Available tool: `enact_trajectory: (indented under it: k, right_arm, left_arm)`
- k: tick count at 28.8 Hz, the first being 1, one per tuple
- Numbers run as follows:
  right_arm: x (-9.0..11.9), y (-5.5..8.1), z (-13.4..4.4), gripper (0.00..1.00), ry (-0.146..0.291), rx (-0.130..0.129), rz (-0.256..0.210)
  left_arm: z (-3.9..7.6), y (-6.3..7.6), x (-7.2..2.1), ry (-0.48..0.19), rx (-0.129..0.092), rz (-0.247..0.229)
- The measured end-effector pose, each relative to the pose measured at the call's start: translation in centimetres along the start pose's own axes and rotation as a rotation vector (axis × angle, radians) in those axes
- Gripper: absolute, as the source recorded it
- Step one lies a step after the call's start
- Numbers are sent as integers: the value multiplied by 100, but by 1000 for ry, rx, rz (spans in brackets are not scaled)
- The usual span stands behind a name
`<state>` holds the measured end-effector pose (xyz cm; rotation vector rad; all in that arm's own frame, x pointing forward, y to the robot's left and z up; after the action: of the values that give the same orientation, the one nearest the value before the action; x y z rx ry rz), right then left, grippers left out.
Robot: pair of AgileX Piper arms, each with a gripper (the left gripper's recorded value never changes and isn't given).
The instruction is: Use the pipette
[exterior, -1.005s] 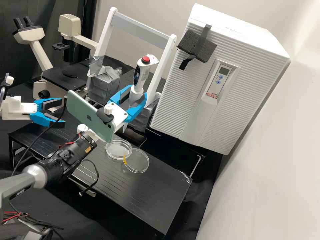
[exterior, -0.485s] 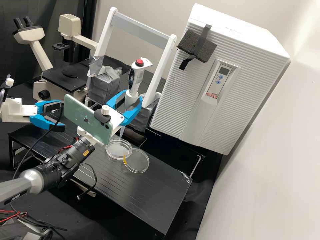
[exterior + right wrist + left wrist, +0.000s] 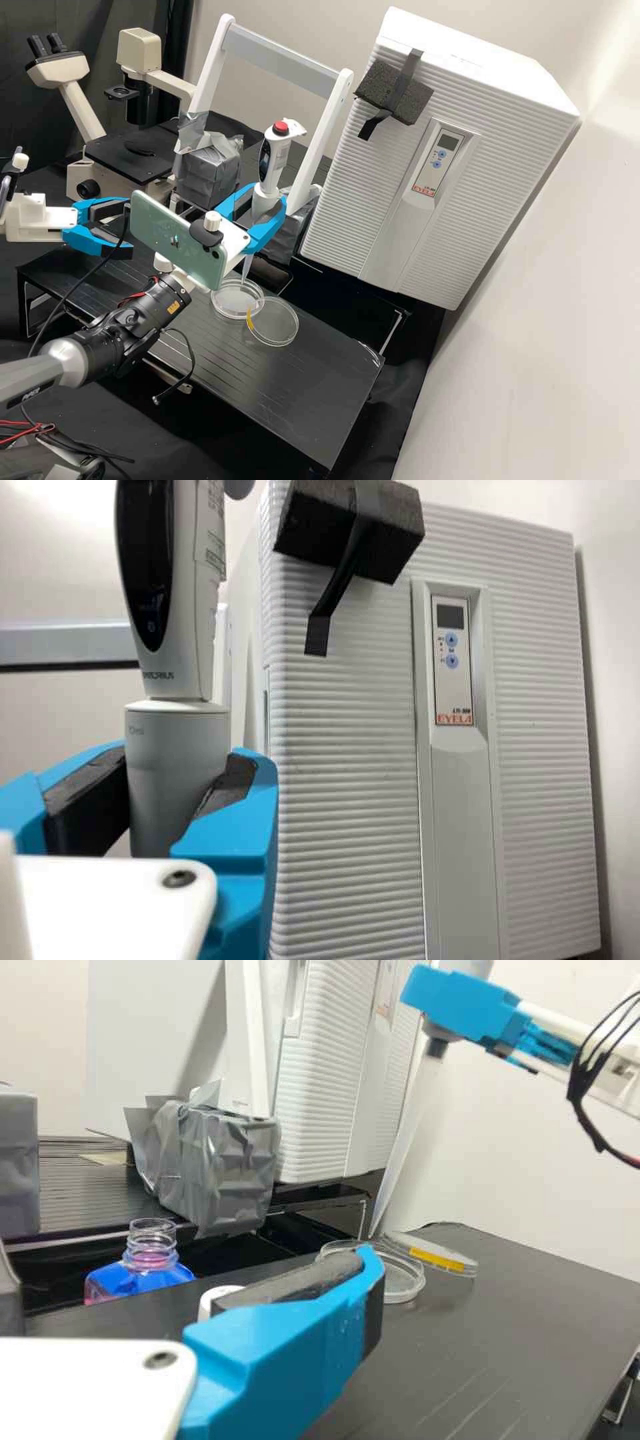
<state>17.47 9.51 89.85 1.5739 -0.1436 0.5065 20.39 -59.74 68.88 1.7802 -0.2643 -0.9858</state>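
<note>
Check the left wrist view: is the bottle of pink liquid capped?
No, the bottle stands with its threaded neck bare and its mouth open.

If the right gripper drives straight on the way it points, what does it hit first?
Most likely the white ribbed cabinet, dead ahead of the right gripper shut on the pipette. The white frame post stands close beside that line; depth is unclear, so it could catch first.

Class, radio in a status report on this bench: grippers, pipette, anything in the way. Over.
Right gripper shut on pipette, tip just over dish. Left gripper open, empty, off to the side. Nothing in the way.
</note>
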Motion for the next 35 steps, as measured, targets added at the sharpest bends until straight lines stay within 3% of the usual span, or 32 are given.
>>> enact_trajectory:
  k: [8, 11, 15, 17, 20, 24, 25, 28, 32, 35]
  right_arm:
    - [8, -17, 18, 0, -9, -4, -10]
    - [19, -40, 38, 0, -19, -6, -20]
    - [21, -103, 8, 0, -2, 8, -52]
    - [22, -156, -30, 0, 18, 21, -80]
    - [39, -231, -111, 0, 53, 43, -119]
    - [266, -206, -272, 0, 80, 33, -150]
    - [445, -140, -405, 0, 98, 37, -141]
    - [681, 5, -620, 0, 150, 45, -93]
    - [812, 111, -830, 0, 214, 63, -51]
    - [962, 99, -1022, 0, 291, 60, -75]
  left_arm:
    - [-2, 1, 0, 3, 7, 1]
    - [-16, 10, 5, 18, 32, 6]
    - [-74, 113, 52, 69, 86, 31]
    - [-114, 203, 61, 99, 109, 52]
    - [-186, 390, 58, 139, 120, 103]
    - [-246, 594, 48, 164, 132, 173]
    - [-271, 649, 43, 173, 137, 191]
    - [-304, 756, 41, 186, 145, 226]
    - [-346, 833, 54, 197, 147, 243]
    - [-383, 913, 75, 209, 158, 250]
